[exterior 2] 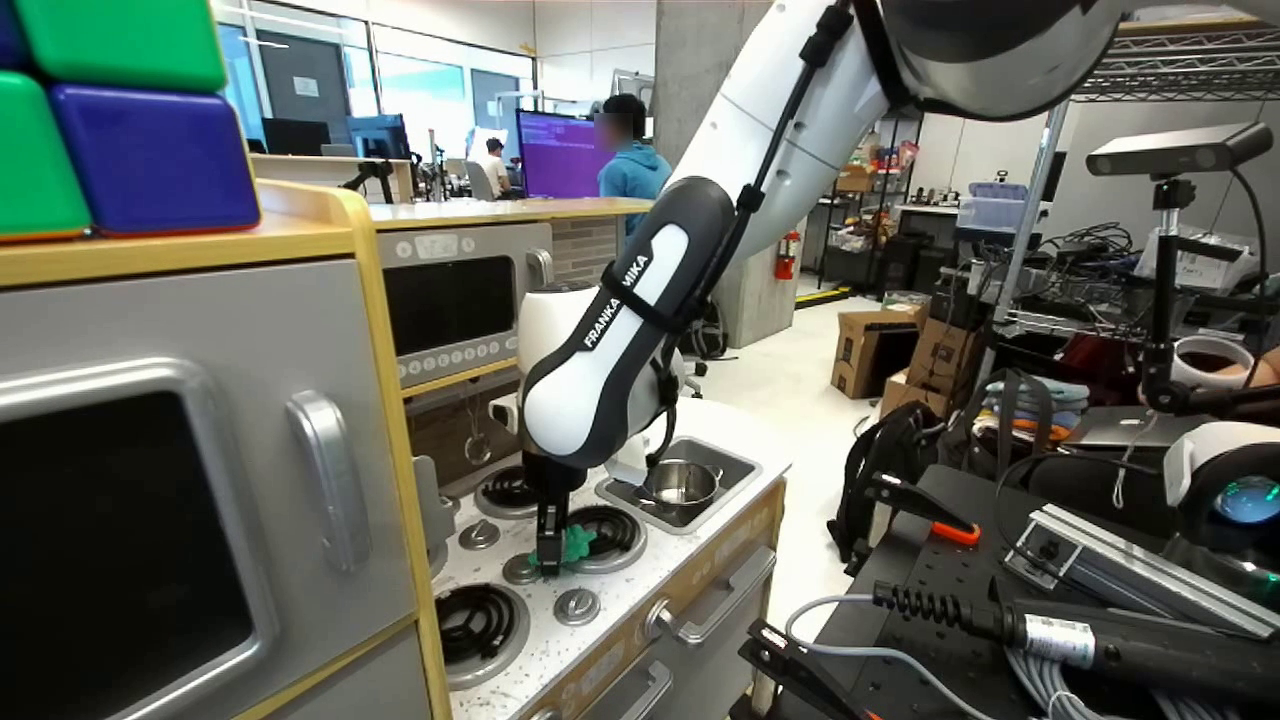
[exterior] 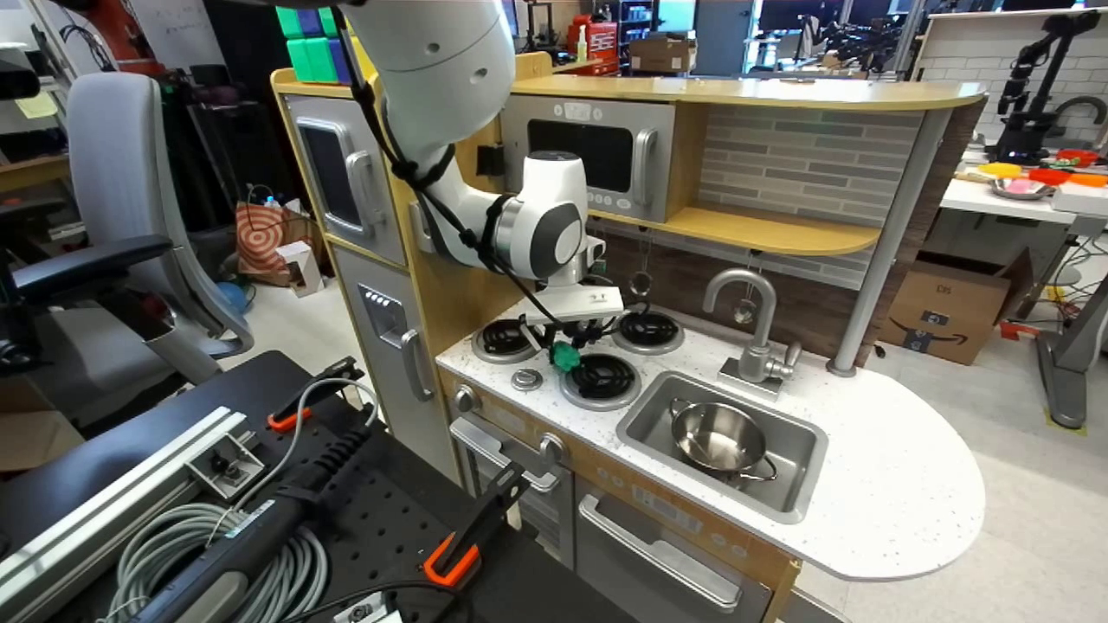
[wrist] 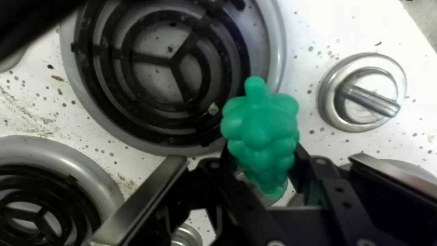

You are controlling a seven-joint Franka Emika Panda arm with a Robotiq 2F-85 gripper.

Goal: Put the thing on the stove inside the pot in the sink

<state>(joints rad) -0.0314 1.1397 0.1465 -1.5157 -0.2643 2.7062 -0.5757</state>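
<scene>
Over a toy kitchen of yellow wood and grey panels (exterior: 770,232) bends a white jointed robot arm (exterior: 459,95). The stove (exterior: 544,398) takes one end of the kitchen's speckled white surface (exterior: 892,459) and has round black coil burners (wrist: 170,61) ringed in silver. Beside it is the rectangular silver metal sink (exterior: 808,472). At the arm's end a black two-fingered hand (wrist: 263,148) points down over the stove, presumably to work from above. Inside the sink stands a small round shiny steel pot (exterior: 718,437), mouth upward, a placing that should let something be dropped straight in. Smallest is a green toy shaped like a bunch of grapes (wrist: 260,126), with the hand's fingers (wrist: 302,159) clamped on both its flanks; they press near the tapered end of the bunch, likely for a firm hold. The toy lies between the fingers, its stem projecting past them and overlapping a burner's rim in the wrist view, its tapered end pointing back into the hand. Whether it touches the stove, I cannot tell; it is well apart from the pot.
</scene>
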